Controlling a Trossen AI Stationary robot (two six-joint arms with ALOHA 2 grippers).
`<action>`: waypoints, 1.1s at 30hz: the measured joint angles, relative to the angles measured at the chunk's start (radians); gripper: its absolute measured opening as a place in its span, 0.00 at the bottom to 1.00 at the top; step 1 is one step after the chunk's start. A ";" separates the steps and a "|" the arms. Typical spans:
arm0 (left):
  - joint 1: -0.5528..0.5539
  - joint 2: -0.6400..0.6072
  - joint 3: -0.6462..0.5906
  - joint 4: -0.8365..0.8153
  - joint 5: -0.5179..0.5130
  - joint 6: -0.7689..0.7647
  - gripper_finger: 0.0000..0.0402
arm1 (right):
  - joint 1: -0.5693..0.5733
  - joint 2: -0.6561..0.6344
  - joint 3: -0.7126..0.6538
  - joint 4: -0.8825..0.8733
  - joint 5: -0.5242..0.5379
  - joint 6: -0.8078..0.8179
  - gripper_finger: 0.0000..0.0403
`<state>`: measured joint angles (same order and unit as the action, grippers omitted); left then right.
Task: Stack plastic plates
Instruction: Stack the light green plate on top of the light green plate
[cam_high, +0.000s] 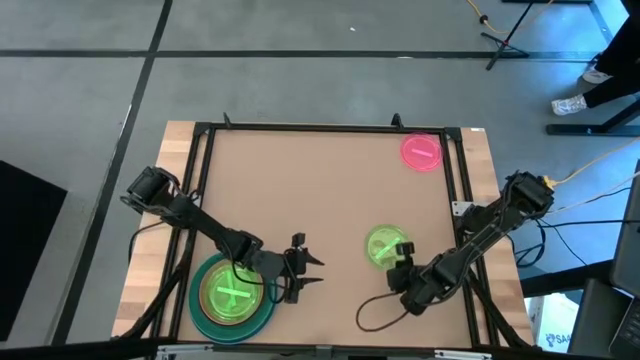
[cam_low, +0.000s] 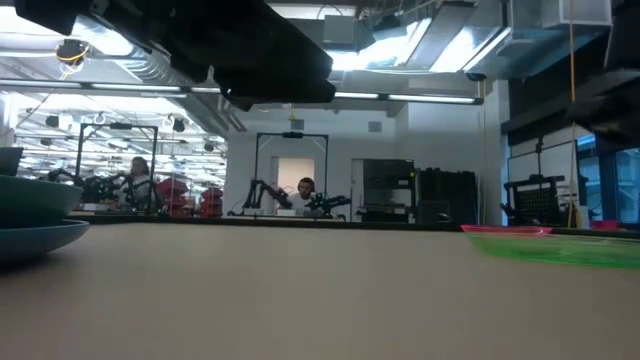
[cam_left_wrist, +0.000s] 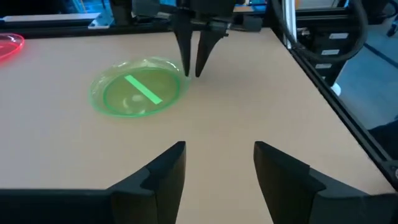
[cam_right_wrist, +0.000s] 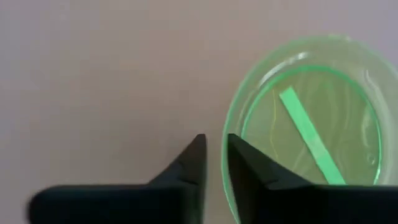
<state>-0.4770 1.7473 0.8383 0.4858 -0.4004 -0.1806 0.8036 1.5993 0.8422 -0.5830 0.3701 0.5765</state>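
- Table (cam_high: 330, 190): tan top with black frame rails; person seated far back in the room in low view (cam_low: 304, 193).
- Stack at near-left corner: large blue plate (cam_high: 203, 319) at the bottom, large green plate (cam_high: 212, 278) on it, small neon-green plates (cam_high: 233, 293) nested on top with crossed strips showing. Count of the small ones not readable. Stack edge also at left of low view (cam_low: 40, 235).
- Left arm (cam_high: 195, 222): runs from left table edge over the stack. Left gripper (cam_high: 311, 270) just beside the stack, toward table centre, above bare tabletop. Fingers (cam_left_wrist: 163, 173) part open, nothing between them.
- Right arm (cam_high: 480, 235): comes in from right edge, bent toward near-centre. Right gripper (cam_right_wrist: 213, 158) pointing down at the rim of the loose neon-green plate; same gripper visible in left wrist view (cam_left_wrist: 198, 59). Fingers (cam_right_wrist: 193, 162) nearly closed, only a thin slit between them, nothing gripped; tips at the plate's edge, contact with rim not resolvable.
- Loose neon-green plate (cam_high: 383, 246): flat on table, right of centre, near side; single green strip across it (cam_right_wrist: 306, 134). Well apart from the stack.
- Hot-pink plate (cam_high: 421, 152): flat on table near far-right corner, well apart from both grippers; sliver of it in left wrist view (cam_left_wrist: 9, 46).
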 joint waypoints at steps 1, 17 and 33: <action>0.002 0.002 0.000 0.002 -0.001 0.000 0.46 | 0.000 0.000 -0.012 0.004 0.000 0.003 0.19; 0.005 0.003 -0.001 0.040 -0.002 0.000 0.45 | -0.015 -0.003 -0.089 0.015 0.029 0.015 0.13; 0.074 0.011 0.016 0.118 0.019 0.118 0.55 | -0.028 0.000 0.051 -0.031 0.038 -0.149 0.00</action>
<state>-0.4030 1.7579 0.8545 0.6038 -0.3817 -0.0627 0.7757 1.5997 0.8935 -0.6144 0.4085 0.4278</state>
